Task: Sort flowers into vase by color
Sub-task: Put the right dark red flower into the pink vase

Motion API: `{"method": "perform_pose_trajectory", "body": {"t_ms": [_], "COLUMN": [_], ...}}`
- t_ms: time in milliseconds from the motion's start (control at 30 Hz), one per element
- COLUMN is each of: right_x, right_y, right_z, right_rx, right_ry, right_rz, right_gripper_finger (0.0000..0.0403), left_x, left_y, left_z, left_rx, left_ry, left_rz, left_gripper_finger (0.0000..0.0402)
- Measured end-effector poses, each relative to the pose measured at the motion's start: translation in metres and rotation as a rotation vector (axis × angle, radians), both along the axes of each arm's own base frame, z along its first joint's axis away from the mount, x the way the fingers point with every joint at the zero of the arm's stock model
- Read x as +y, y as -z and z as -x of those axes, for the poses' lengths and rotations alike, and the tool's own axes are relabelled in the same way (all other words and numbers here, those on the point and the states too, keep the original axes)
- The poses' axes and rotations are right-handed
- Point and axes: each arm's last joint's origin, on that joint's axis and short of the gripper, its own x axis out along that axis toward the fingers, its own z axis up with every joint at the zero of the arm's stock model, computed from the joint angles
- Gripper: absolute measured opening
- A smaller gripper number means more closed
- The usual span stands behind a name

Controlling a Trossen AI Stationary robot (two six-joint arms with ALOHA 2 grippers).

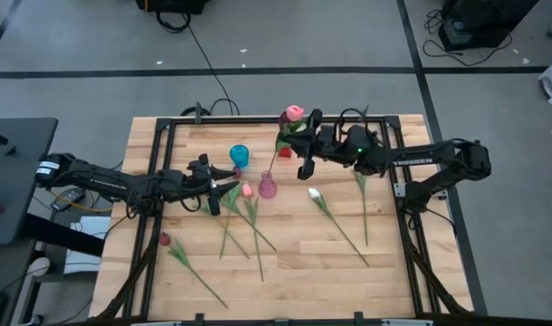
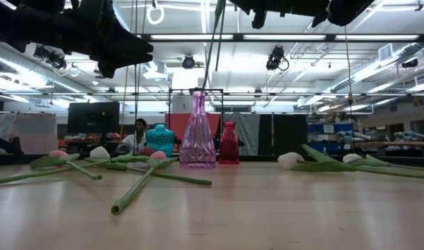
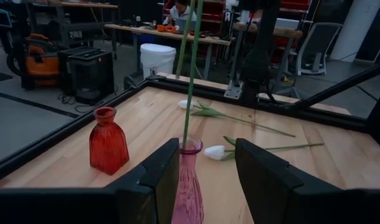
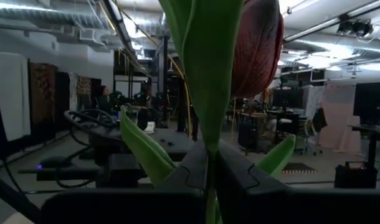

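Note:
My right gripper [image 1: 301,138] is above the far middle of the table, shut on two tulips, one with a dark red head [image 1: 294,113] and one with a pink head. One tulip's stem [image 3: 189,74] slants down into the mouth of the pink glass vase [image 1: 268,187]. My left gripper [image 1: 233,188] is open at the vase's left. In the left wrist view its fingers [image 3: 159,180] show on either side of the vase neck [image 3: 189,180]; I cannot tell whether they touch it. Other tulips lie flat on the table: pink [image 1: 247,190], white [image 1: 314,193], dark red [image 1: 165,240]. My right gripper pinches the two tulips' stems [image 4: 209,155] between its two fingers, just below the leaves and the heads [image 4: 258,43]. The flowers are lifted off the table and stand nearly upright. The lower end of one sits in the pink vase's mouth [image 3: 185,144].
A teal vase [image 1: 239,156] and a red vase [image 3: 108,142] stand just beyond the pink one. More stems [image 1: 229,226] lie right of centre [image 1: 362,204] and near the left gripper. A black frame [image 1: 167,127] rims the table. A person [image 2: 138,133] sits beyond it.

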Motion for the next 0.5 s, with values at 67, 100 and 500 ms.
{"method": "perform_pose_trajectory", "body": {"t_ms": [67,100,500], "right_x": [0.000,0.000,0.002], "right_y": [0.010,0.016,0.071], "right_z": [-0.008,-0.011,-0.042], "right_rx": [0.026,0.050,0.211], "right_ry": [-0.006,-0.008,-0.042], "right_rz": [-0.011,-0.020,-0.076], "right_gripper_finger": [0.0025,0.0025,0.0030], "left_x": [0.000,0.000,0.000], "left_y": [-0.001,-0.001,-0.001], "left_z": [0.000,0.000,0.000], "left_rx": [-0.014,-0.014,-0.007], "left_ry": [0.000,0.000,0.000], "left_rz": [0.002,0.002,0.001], "left_gripper_finger": [0.0163,0.0163,0.0163]}}
